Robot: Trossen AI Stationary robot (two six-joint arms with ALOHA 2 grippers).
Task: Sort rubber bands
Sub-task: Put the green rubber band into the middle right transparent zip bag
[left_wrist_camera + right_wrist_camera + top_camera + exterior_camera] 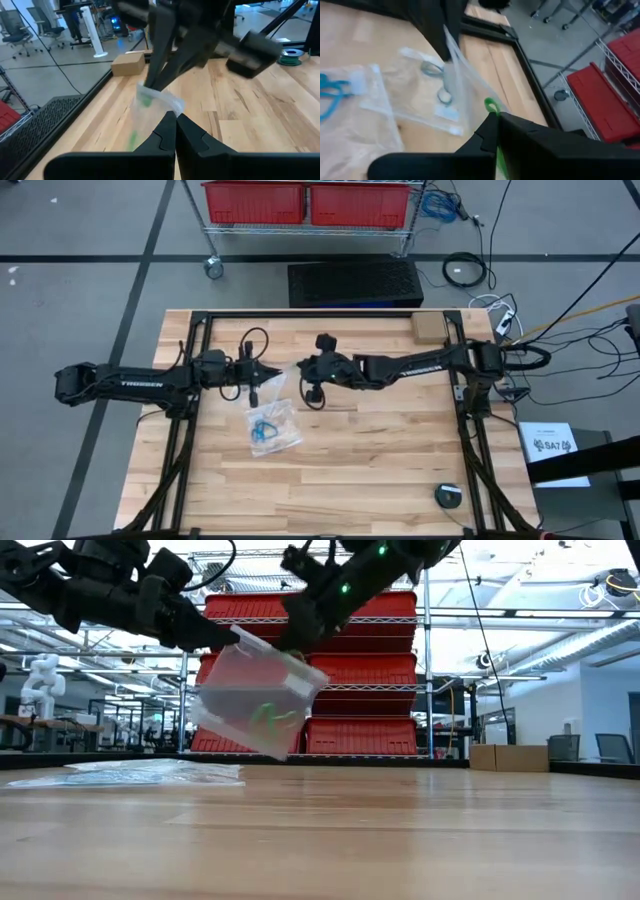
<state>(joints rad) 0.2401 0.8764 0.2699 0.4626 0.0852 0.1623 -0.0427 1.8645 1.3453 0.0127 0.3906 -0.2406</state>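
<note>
- Both arms are up over the middle of the table [400, 450], and between them hangs a clear bag [258, 692], lifted well off the wood.
- The left gripper [205, 635] pinches one top corner of that bag, fingers closed on the plastic.
- The right gripper [295, 630] is at the bag's mouth; in its wrist view the fingers [492, 131] sit pressed together, right at a green rubber band [491, 106].
- Green rubber bands [265, 717] show through the bag, low inside it.
- Down on the table, more clear bags [272, 425] lie flat, just below the grippers in the high view.
- Blue rubber bands [264, 429] sit inside one of them, and a teal loop [431, 68] in another.
</note>
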